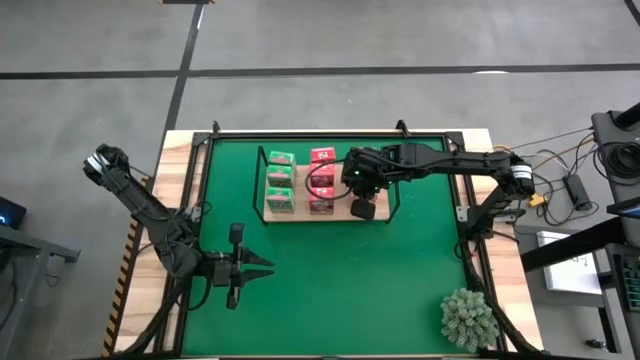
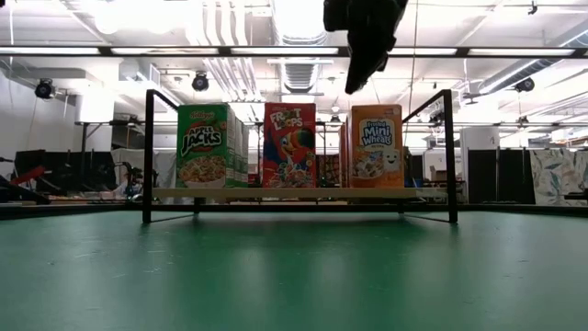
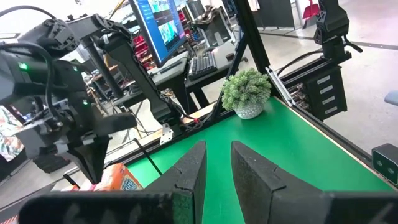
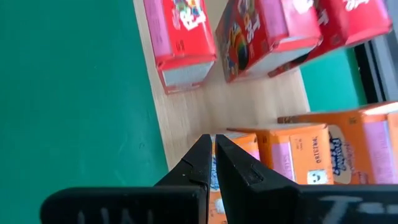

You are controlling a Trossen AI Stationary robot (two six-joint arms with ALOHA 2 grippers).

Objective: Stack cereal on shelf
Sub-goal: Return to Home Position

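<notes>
Most of the orange cereal (image 4: pixel 298 152) hides beneath the right gripper (image 4: pixel 212 140), pinched empty just above it on the shelf (image 4: pixel 249 99); the left gripper (image 1: pixel 268 267) waits well apart, fingers parted.

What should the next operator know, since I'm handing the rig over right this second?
Left hand: open, empty, low over the mat, at lower left in the high view.
Right hand: shut, empty, hovering above the right end of the shelf, over the orange cereal.
Boxes: green cereal, pink-red cereal and the orange cereal stand upright on the shelf in three rows; no box shows on the mat.
Done: stacking looks complete.
Left: bring the right arm back to rest; probably nothing else.
</notes>
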